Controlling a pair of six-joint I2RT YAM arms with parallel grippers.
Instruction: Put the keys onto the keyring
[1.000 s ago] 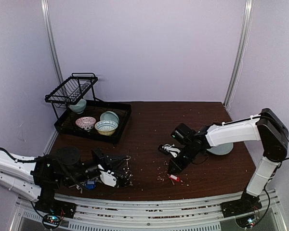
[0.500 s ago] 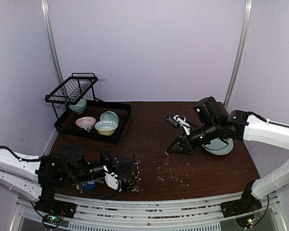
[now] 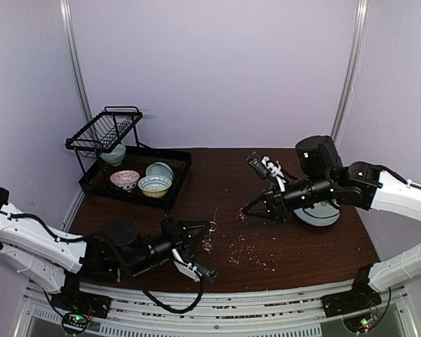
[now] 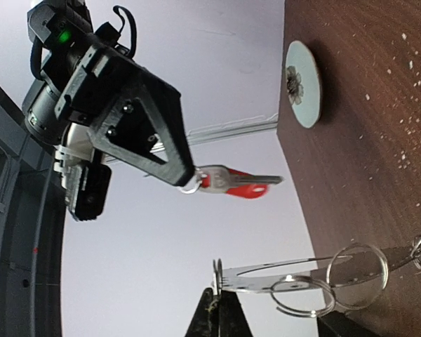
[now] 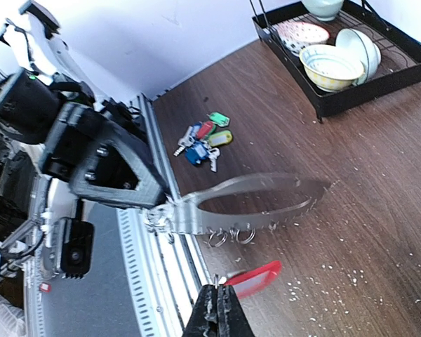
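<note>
Since leaving the worktop (image 3: 305, 247) a second ago, hangs in mid-air: red-tagged key (image 4: 233, 182), clenched in the right hand (image 4: 186, 180), near the keyring (image 4: 295, 270), not touching. Pinched tight in the left hand (image 5: 160, 209), that loop, raised and carried right from the near left. Marks pick-up as done; probably calls next for threading onto a wire ring (image 4: 356, 275). Leaves other keys (image 5: 203, 138) bunched near left. Beyond: crumb-strewn dark wood, pale green plate (image 4: 303, 84) right, dish rack (image 3: 102, 132) with bowls (image 3: 154, 185) far left, lilac walls (image 3: 210, 70).
</note>
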